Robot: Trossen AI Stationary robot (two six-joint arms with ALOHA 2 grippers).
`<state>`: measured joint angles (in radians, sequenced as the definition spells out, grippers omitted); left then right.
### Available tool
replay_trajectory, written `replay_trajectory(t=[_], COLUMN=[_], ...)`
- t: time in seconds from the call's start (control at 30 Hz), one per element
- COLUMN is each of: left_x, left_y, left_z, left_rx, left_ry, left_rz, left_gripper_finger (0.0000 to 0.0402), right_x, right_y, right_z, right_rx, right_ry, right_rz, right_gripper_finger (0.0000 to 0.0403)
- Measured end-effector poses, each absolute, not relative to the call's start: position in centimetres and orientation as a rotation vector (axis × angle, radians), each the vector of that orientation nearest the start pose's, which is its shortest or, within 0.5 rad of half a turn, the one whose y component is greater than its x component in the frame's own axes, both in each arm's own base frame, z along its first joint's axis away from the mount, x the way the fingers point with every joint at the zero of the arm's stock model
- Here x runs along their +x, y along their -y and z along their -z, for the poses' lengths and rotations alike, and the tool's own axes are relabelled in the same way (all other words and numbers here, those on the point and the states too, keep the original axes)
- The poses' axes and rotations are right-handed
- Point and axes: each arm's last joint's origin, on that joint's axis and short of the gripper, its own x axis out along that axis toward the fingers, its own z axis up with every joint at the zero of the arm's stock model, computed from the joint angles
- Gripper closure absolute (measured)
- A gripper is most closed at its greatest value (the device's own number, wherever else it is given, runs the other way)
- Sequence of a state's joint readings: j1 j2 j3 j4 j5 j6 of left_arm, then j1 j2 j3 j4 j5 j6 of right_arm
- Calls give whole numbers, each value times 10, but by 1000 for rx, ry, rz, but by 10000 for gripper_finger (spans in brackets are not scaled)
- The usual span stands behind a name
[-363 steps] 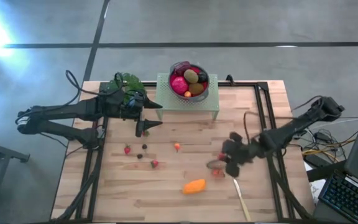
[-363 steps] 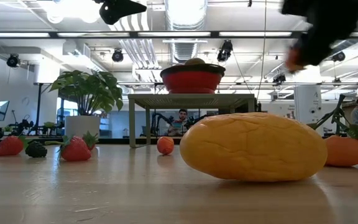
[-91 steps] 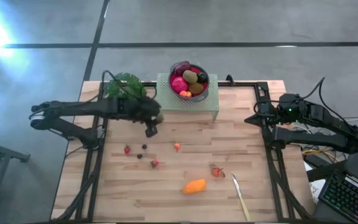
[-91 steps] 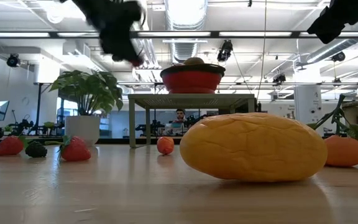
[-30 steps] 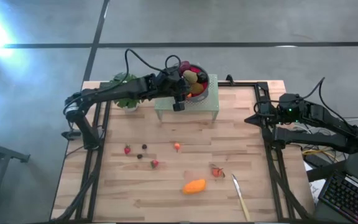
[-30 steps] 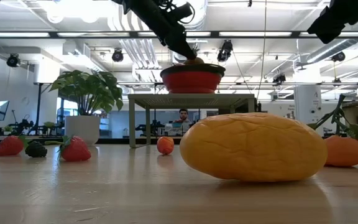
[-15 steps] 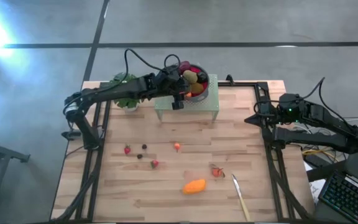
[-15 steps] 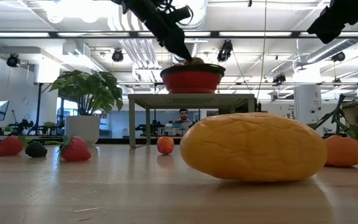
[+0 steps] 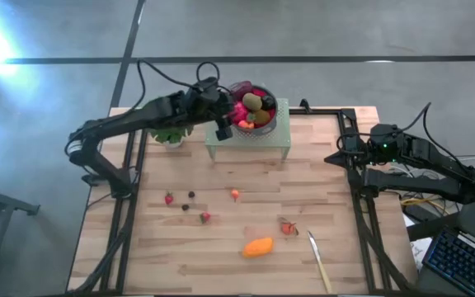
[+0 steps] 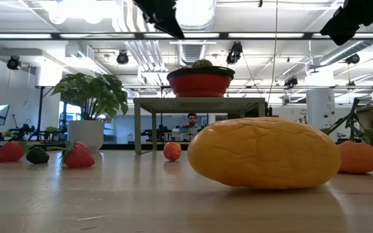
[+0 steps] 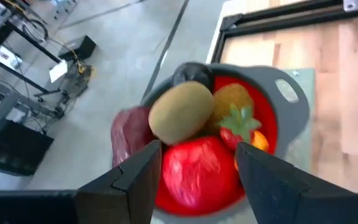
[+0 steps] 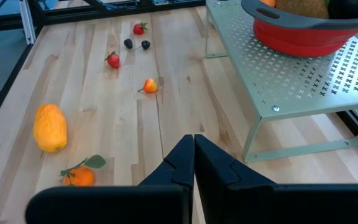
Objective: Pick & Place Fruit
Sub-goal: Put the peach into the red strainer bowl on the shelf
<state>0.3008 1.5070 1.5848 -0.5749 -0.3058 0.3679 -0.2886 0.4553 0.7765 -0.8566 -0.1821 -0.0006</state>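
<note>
A pale wooden slatted table [image 9: 246, 206] stands on a grey concrete floor. The left gripper [image 11: 197, 177] hangs directly above a red bowl with a grey rim [image 11: 288, 109], fingers apart and empty (nothing between them). Below it lie a brown kiwi [image 11: 180, 112], a red apple [image 11: 197, 174] and a strawberry [image 11: 241, 127]. The right gripper [image 12: 193, 163], fingers pressed together, waits at the table's right edge; ahead of it lie a yellow-orange oval fruit [image 12: 50, 127] and small berries [image 12: 112, 60].
</note>
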Motion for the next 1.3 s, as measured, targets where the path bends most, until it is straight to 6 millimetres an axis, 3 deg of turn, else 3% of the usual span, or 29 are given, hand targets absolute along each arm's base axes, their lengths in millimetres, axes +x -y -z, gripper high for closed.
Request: replay_trajectory(t=[0.27, 0.53, 0.7, 0.97, 1.3], left_x=[285, 287, 293, 302, 304], left_y=[-82, -59, -49, -38, -21], left_z=[-405, -393, -370, -312, -268], left_rx=[310, 211, 116, 100, 121], left_ry=[-699, -763, -783, -822, -794], left_rz=[-437, -218, -80, -6, 59], left_gripper_finger=[188, 188, 188, 188, 188], right_x=[77, 77, 77, 77, 77], right_y=[17, 17, 17, 17, 17], right_z=[-305, -305, -305, -305, -305], right_rx=[124, 124, 124, 124, 124], right_ry=[-521, -521, -521, -521, -521], right_rz=[103, 104, 104, 103, 104], right_gripper_finger=[394, 394, 394, 394, 394])
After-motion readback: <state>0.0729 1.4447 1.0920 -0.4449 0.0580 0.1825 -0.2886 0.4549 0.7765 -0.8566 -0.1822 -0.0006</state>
